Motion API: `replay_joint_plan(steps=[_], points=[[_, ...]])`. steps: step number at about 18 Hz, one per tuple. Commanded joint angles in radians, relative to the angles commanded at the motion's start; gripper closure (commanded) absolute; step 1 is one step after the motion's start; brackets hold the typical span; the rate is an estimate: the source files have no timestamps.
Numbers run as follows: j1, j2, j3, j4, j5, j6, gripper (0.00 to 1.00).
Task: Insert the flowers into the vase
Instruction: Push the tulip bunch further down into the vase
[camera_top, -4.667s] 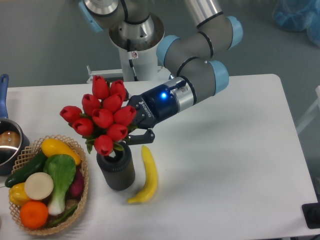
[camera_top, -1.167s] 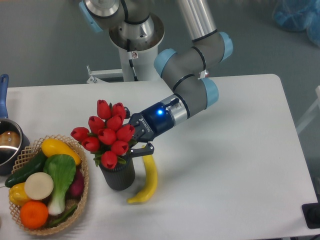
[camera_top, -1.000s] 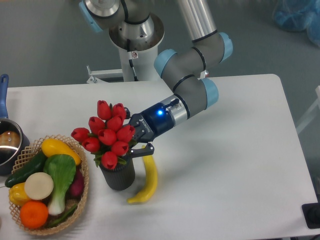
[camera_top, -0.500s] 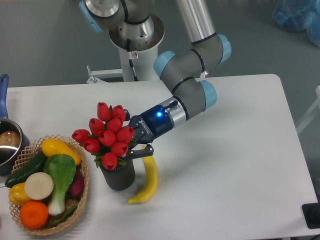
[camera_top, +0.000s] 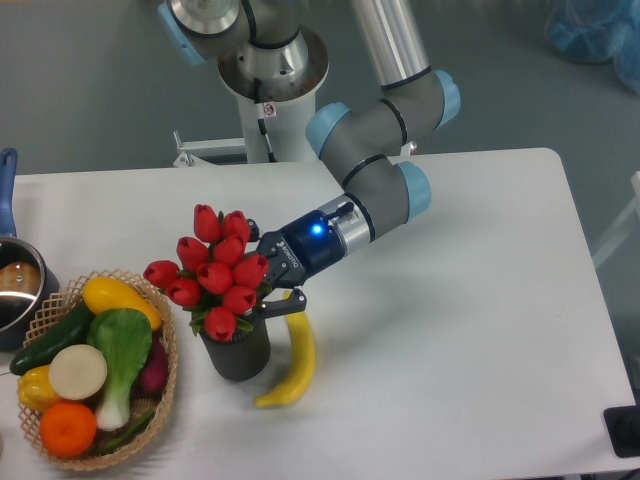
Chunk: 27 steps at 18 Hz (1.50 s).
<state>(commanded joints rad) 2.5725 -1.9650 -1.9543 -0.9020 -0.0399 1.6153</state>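
The flowers (camera_top: 216, 277), a tight bunch of glossy red tulip buds, stand with their green stems down inside the vase (camera_top: 238, 355), a short dark ribbed cylinder at the front left of the table. The buds lean a little to the left above the rim. My gripper (camera_top: 263, 288) reaches in from the right at the base of the bunch, just above the vase's rim, and is shut on the stems. One dark finger (camera_top: 283, 302) shows below the buds; the other is mostly hidden behind them.
A yellow banana (camera_top: 293, 362) lies right beside the vase. A woven basket (camera_top: 166, 384) of vegetables and fruit sits to the left, and a pot (camera_top: 14, 292) at the far left edge. The robot's base (camera_top: 270, 75) stands behind.
The bunch has come down from above the vase into its mouth. Over the last second the gripper and flowers have barely shifted, a little to the left.
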Motion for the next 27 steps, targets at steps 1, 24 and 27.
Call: replay_joint_plan(steps=[1, 24, 27], points=[[0.0, -0.002, 0.0, 0.0, 0.0, 0.0, 0.46], [0.002, -0.011, -0.009, 0.0, -0.002, 0.018, 0.11], [0.002, -0.011, -0.014, 0.0, 0.0, 0.018, 0.16]])
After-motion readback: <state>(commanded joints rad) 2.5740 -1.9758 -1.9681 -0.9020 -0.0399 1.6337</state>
